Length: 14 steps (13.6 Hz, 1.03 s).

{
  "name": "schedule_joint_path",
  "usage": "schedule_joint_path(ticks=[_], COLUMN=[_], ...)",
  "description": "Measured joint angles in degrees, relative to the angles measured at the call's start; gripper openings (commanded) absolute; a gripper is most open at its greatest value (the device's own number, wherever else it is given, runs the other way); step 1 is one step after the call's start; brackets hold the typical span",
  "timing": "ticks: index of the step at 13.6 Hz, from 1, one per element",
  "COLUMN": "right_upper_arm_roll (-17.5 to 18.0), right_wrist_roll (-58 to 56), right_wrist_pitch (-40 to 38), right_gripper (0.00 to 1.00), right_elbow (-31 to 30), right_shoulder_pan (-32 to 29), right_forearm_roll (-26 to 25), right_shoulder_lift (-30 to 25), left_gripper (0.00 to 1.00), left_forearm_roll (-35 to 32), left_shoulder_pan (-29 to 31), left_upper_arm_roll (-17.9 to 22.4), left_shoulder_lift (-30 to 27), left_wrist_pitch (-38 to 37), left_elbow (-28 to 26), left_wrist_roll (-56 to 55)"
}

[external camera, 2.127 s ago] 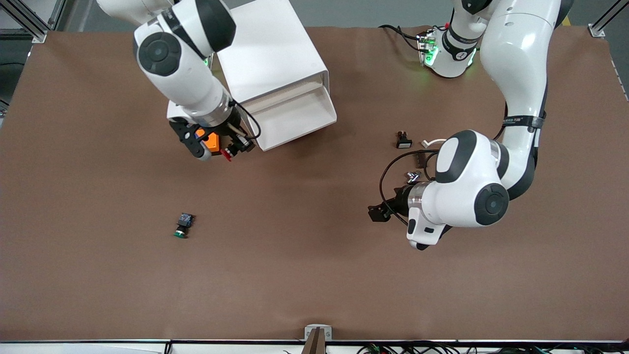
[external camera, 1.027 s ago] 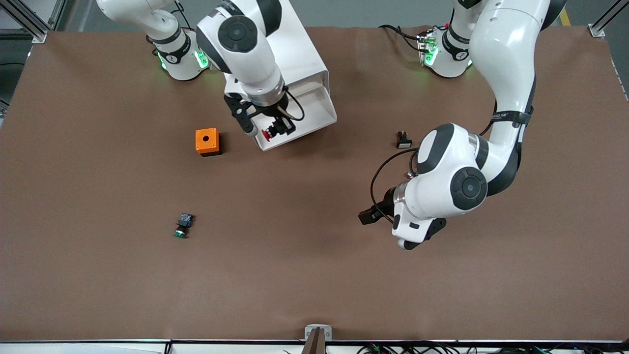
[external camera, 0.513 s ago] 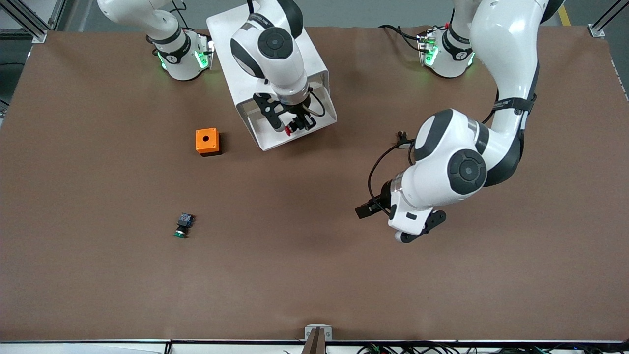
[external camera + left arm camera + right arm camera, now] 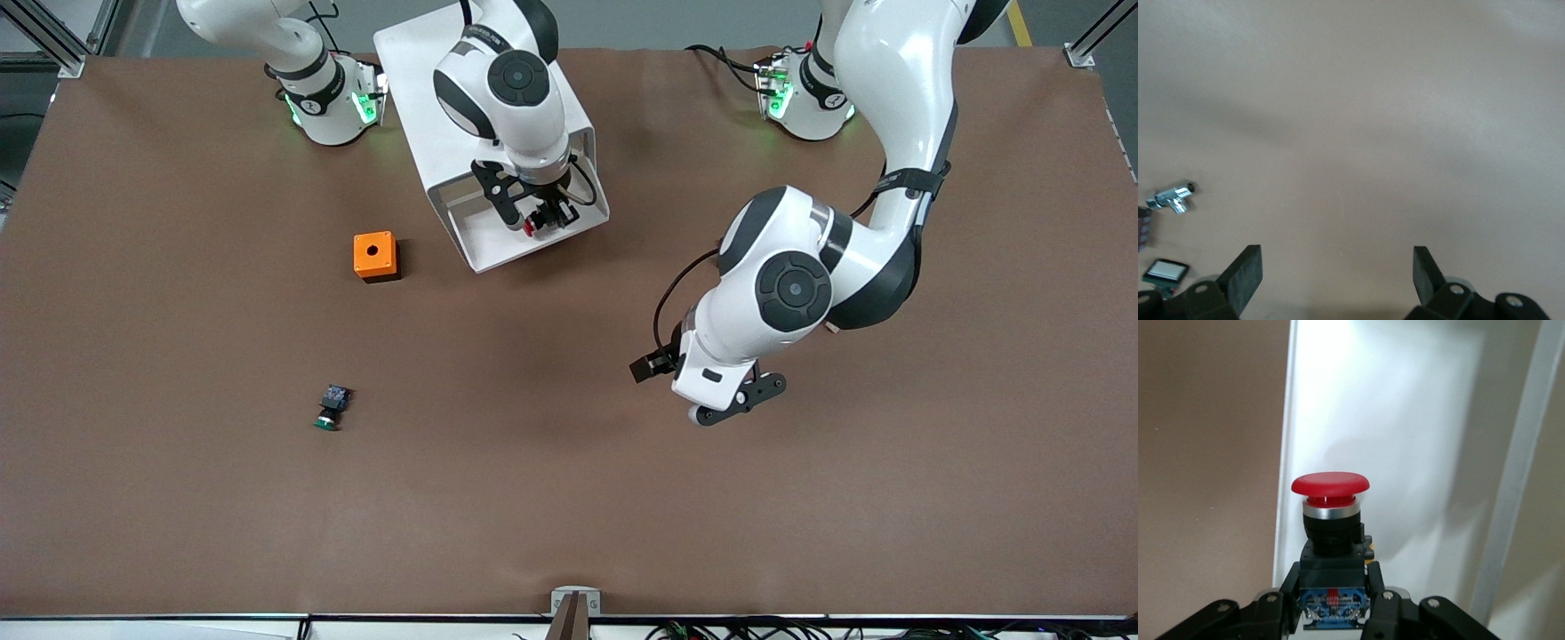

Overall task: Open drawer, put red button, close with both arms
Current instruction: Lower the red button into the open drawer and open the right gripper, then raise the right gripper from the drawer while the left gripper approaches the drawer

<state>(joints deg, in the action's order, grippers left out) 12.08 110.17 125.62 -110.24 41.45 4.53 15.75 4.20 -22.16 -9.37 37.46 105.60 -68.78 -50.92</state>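
Right gripper (image 4: 540, 220) clamped on red button (image 4: 1330, 495) by its black body, over the pulled-out drawer (image 4: 524, 233) | button judged light, rigid, cap slick, so body grip suited | left gripper (image 4: 1337, 275) spread wide, empty, waited over bare table (image 4: 533, 498)

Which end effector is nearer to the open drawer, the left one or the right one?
The right. The right end effector hangs over the open drawer, shut on the red button. The left end effector, open, is over bare table toward the left arm's end.
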Motion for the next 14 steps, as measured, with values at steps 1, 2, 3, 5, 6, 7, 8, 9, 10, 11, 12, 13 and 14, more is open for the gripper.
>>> schedule_joint_path(ticks=[1,2,3,5,6,7,8,9,10,11,12,13,14], right_upper_arm_roll=[0.0,0.0,0.0,0.0,0.0,0.0,-0.1,-0.1,-0.3,-0.5,-0.6,-0.7,-0.8], right_wrist_roll=[0.7,1.0,1.3,2.1,2.2,2.3,2.3,2.3,2.3,2.3,2.3,2.3,2.3], right_wrist_pitch=[0.0,0.0,0.1,0.1,0.1,0.1,0.1,0.5,1.1,1.8,2.2,2.2,2.2], right_gripper=[0.00,0.00,0.00,0.13,0.35,0.70,1.00,1.00,1.00,1.00,1.00,1.00,1.00], right_elbow=[-0.1,-0.2,-0.2,-0.2,-0.2,-0.2,-0.1,-0.1,0.2,0.4,0.9,1.4,1.9], right_shoulder_pan=[0.4,0.7,0.8,0.9,1.0,1.0,1.1,1.3,1.5,1.7,1.8,1.8,1.8], right_forearm_roll=[0.0,0.0,0.0,0.0,0.0,0.0,-0.1,-0.2,-0.5,-0.7,-1.0,-1.0,-1.1], right_shoulder_lift=[0.1,0.1,0.1,0.1,0.1,0.1,0.1,0.2,0.3,0.6,1.0,1.4,1.6], left_gripper=[1.00,1.00,0.99,1.00,1.00,1.00,1.00,1.00,0.99,0.99,0.99,0.99,0.99], left_forearm_roll=[-0.4,-0.5,-0.5,-0.6,-0.6,-0.6,-0.6,-0.8,-1.6,-2.9,-3.6,-3.8,-3.9], left_shoulder_pan=[0.0,0.0,0.0,-0.1,-0.3,-0.5,-0.8,-1.1,-1.6,-1.9,-2.3,-2.6,-2.8], left_upper_arm_roll=[0.0,0.0,0.0,0.0,-0.1,-0.1,-0.1,-0.1,-0.2,-0.2,-0.2,-0.2,-0.2], left_shoulder_lift=[0.0,0.0,0.0,0.0,0.0,0.0,0.0,0.0,0.0,0.0,0.0,0.0,0.0], left_wrist_pitch=[0.0,0.0,0.0,-0.1,-0.1,-0.2,-0.2,-0.2,-0.2,-0.2,-0.2,-0.2,-0.2], left_elbow=[-0.2,-0.2,-0.3,-0.5,-0.6,-0.7,-0.7,-0.7,-0.8,-0.9,-1.0,-1.1,-1.1], left_wrist_roll=[0.0,0.0,0.0,0.0,-0.6,-2.7,-5.3,-7.0,-8.1,-8.8,-9.0,-9.1,-9.1])
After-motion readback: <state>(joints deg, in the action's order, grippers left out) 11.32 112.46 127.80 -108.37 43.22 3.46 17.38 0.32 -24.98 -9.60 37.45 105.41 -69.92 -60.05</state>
